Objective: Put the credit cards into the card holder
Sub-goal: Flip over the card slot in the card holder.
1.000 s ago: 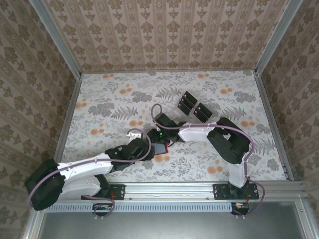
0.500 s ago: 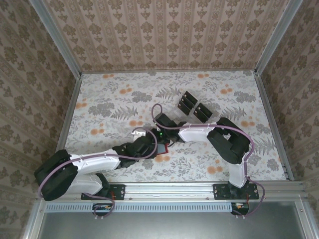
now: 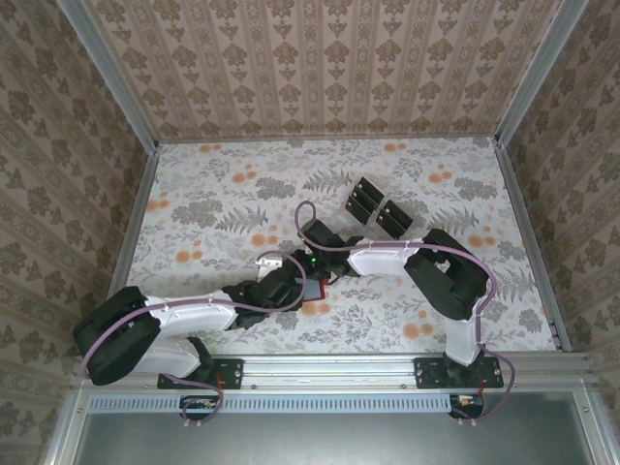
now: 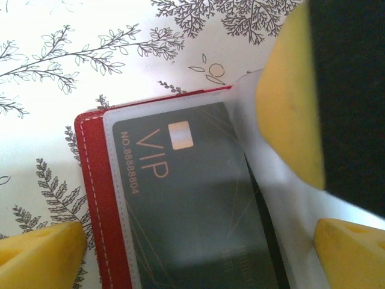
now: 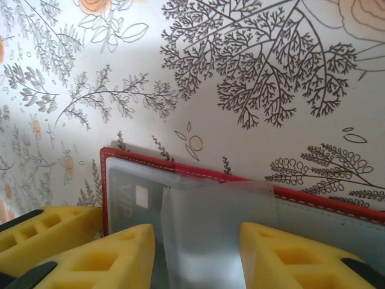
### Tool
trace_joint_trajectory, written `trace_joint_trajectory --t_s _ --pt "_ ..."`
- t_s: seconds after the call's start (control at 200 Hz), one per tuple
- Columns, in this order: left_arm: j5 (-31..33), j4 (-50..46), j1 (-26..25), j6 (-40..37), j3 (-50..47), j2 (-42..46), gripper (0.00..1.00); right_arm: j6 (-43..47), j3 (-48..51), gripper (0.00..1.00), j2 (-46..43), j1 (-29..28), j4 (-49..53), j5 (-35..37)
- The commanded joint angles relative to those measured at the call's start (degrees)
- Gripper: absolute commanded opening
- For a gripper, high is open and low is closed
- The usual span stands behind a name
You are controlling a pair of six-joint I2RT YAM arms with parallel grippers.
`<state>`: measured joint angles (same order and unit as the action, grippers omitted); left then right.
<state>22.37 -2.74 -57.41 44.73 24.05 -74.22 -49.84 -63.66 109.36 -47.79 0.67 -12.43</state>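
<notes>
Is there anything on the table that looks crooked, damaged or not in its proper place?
Nothing looks spilled or damaged. One thing stands out: on the open red card holder, a clear pocket flap is lifted off it, between the fingers of the right gripper, beside the pocket holding a dark VIP card.

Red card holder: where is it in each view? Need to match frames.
Top external: card holder just below centre, partly covered.
Left wrist: lower left to centre, red edge on the left.
Right wrist: lower half, red edge on top.
Shared landmark, both wrist views: VIP card.
</notes>
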Motion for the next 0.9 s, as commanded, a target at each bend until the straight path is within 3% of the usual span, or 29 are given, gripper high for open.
trace_joint_trajectory --t_s 0.0,0.21,0.895 --pt "1.35 -1.81 -0.27 1.90 -1.47 -0.59 1.00 0.89 -0.30 0.42 -4.92 0.46 1.51 0.82" --pt "1.45 -1.83 -0.27 2.64 -1.82 -0.49 1.00 2.21 1.53 0.43 -8.36 0.59 3.63 4.24" --pt "2.23 -2.42 -0.32 3.26 -2.78 0.65 1.00 2.03 4.40 0.43 -2.71 0.57 3.29 5.63"
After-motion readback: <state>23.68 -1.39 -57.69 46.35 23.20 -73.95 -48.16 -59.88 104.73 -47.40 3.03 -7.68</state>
